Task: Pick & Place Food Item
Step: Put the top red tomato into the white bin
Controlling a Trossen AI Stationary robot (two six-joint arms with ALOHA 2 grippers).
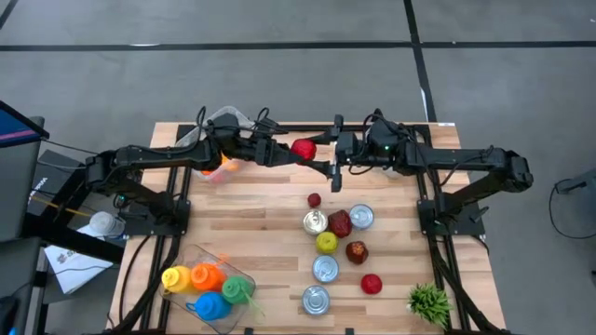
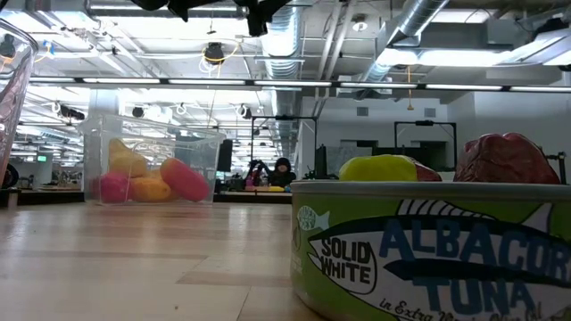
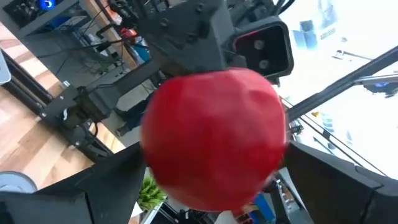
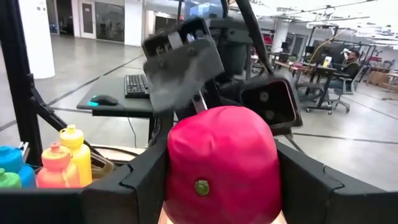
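A red apple (image 1: 303, 147) hangs high over the table's far middle, where my two arms meet. My right gripper (image 1: 321, 160) comes from the right and is shut on it; in the right wrist view the apple (image 4: 221, 162) fills the gap between its fingers. My left gripper (image 1: 294, 152) comes from the left and stands open. Its fingers (image 3: 93, 186) stand on either side of the apple (image 3: 214, 137), and I see no touch. My right gripper pinches the apple by its two opposite sides (image 4: 177, 168) between its two fingers (image 4: 305, 180). The fingers lie level and come from the table's right side. The apple is lifted clear of the table, its green-dotted end (image 4: 200, 186) facing the wrist.
On the table's near right lie several cans (image 1: 325, 269), a dark red fruit (image 1: 339, 223), a yellow one (image 1: 326, 243) and a green plant (image 1: 428, 302). A clear tray of coloured bottles (image 1: 209, 288) sits near left, a clear bin (image 1: 219, 126) far left. A tuna can (image 2: 428, 250) fills the lower right of the low view.
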